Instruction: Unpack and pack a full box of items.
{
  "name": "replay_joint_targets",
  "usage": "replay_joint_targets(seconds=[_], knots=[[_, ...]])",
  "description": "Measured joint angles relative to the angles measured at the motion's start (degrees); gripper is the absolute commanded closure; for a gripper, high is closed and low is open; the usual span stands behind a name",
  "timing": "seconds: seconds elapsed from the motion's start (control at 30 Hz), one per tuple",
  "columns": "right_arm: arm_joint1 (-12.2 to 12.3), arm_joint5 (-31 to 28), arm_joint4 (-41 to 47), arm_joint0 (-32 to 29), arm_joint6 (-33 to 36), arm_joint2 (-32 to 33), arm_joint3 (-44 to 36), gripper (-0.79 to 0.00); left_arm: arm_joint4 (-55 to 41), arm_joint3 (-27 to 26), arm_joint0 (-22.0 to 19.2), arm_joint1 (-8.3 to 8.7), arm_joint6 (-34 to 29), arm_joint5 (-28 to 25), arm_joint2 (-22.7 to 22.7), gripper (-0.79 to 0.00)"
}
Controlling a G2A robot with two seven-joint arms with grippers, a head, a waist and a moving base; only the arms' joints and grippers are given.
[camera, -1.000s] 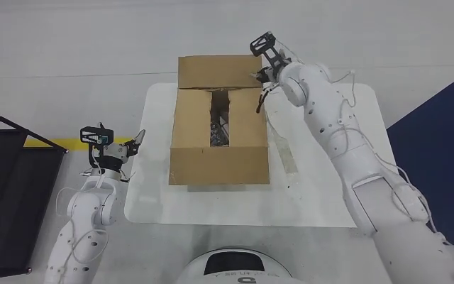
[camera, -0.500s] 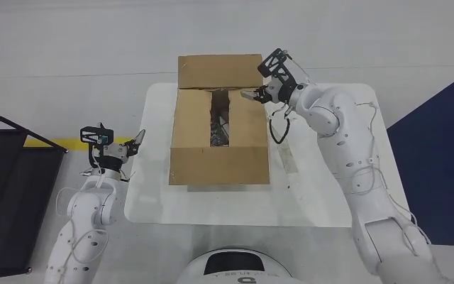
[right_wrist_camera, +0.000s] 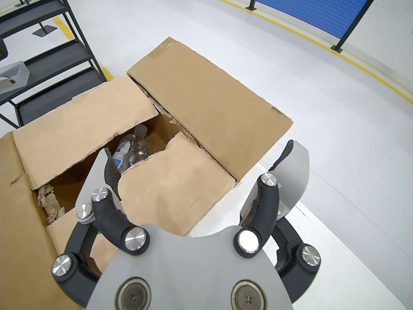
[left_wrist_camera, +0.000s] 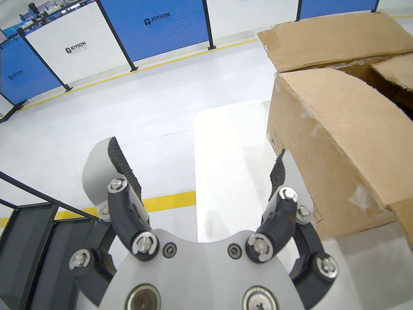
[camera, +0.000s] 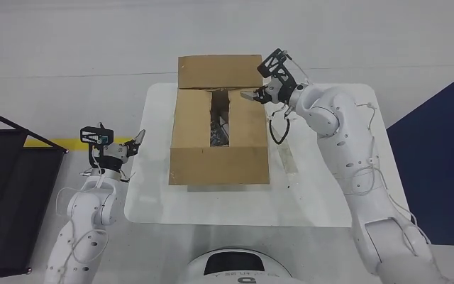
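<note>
Factory hall — blue partition panels (left_wrist_camera: 174, 36), yellow floor line (left_wrist_camera: 167, 199), metal shelving (right_wrist_camera: 58, 57)

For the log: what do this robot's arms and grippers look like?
The left arm and right arm are white with rounded segments; thin cables run along the right one, a black loop at its wrist. The left gripper and right gripper match: grey base plate, black curved links with silver bolts, pale fingers with black ribbed pads.

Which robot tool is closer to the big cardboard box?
The right tool: it hangs open over a top flap of the cardboard box. The left tool sits open by the edge of the table, apart from the box.
</note>
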Motion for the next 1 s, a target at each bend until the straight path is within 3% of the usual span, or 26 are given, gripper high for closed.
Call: replay_joint_targets(seconds=[0.17, 0.33, 0.43, 0.67, 1.0], knots=[[-0.1, 0.1, -0.1, -0.1, 1.2, -0.8, -0.1, -0.785, 0.0, 0.0, 0.0, 0.0, 0.0, 0.0, 0.0, -0.785], [-1.1, -6.7, 3.8, 2.5, 3.4, -7.0, 0.6, -0.785, 0.0, 0.0, 0.0, 0.0, 0.0, 0.0, 0.0, -0.785], [-2.2, -6.3, 4.0, 5.2, 3.6, -11.5, 4.1, -0.785, 0.0, 0.0, 0.0, 0.0, 0.0, 0.0, 0.0, -0.785], [-3.6, -5.5, -5.7, 9.7, 5.4, -19.1, 8.4, -0.785, 0.0, 0.0, 0.0, 0.0, 0.0, 0.0, 0.0, -0.785], [-7.3, -8.4, -10.3, 17.2, 7.6, -29.1, 18.2, -0.785, 0.0, 0.0, 0.0, 0.0, 0.0, 0.0, 0.0, -0.785]])
